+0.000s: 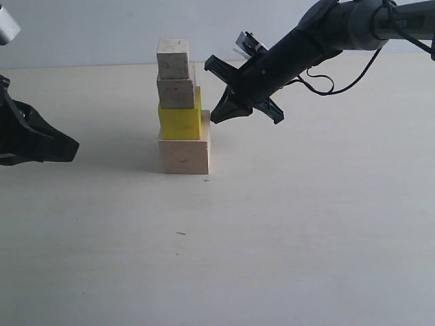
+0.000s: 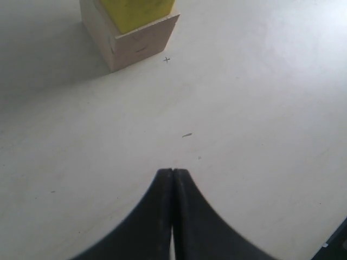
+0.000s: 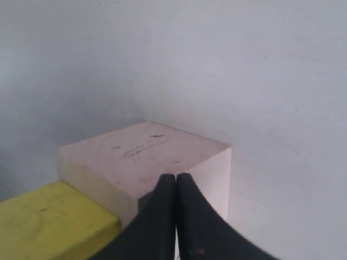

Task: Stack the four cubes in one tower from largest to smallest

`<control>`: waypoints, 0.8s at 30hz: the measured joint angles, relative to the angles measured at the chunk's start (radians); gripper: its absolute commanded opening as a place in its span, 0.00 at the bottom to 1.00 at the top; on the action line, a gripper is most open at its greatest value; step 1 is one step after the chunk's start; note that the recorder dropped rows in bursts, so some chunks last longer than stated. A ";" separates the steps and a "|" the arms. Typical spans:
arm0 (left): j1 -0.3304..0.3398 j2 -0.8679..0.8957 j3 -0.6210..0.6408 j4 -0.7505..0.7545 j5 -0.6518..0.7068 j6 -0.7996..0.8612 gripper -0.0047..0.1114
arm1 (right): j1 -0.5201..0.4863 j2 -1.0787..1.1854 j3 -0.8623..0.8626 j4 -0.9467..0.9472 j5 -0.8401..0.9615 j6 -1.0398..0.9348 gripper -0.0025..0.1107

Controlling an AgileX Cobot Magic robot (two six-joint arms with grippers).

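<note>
Four cubes [image 1: 184, 155], three wooden and one yellow, are standing as one tower [image 1: 178, 95] just beside the clenched, empty right end effector [image 1: 216, 117]; the left end effector [image 1: 73, 145], also clenched, is hanging well apart.

- Three plain pale wooden cubes: a large cube [image 1: 184, 156], a medium cube [image 1: 176, 93], a small cube [image 1: 172, 58].
- One bright yellow cube [image 1: 179, 122].
- Two black robot grippers: the left gripper [image 2: 172, 173], the right gripper [image 1: 216, 118].
- One pale flat tabletop [image 1: 306, 238].

Black right end effector [image 1: 216, 117]: jaws together, tilted down beside the cube tower [image 1: 181, 122]. Black left end effector [image 1: 72, 145]: closed, well apart.
</note>
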 measured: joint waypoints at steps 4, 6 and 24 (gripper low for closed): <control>0.000 0.000 0.000 0.000 0.000 0.000 0.04 | 0.000 0.000 0.000 0.002 -0.002 -0.002 0.02; 0.000 0.000 0.000 0.000 0.000 0.000 0.04 | 0.000 0.000 0.000 0.004 -0.002 -0.011 0.02; 0.000 0.000 0.000 0.000 0.000 0.000 0.04 | 0.000 0.000 0.000 0.045 -0.002 -0.053 0.02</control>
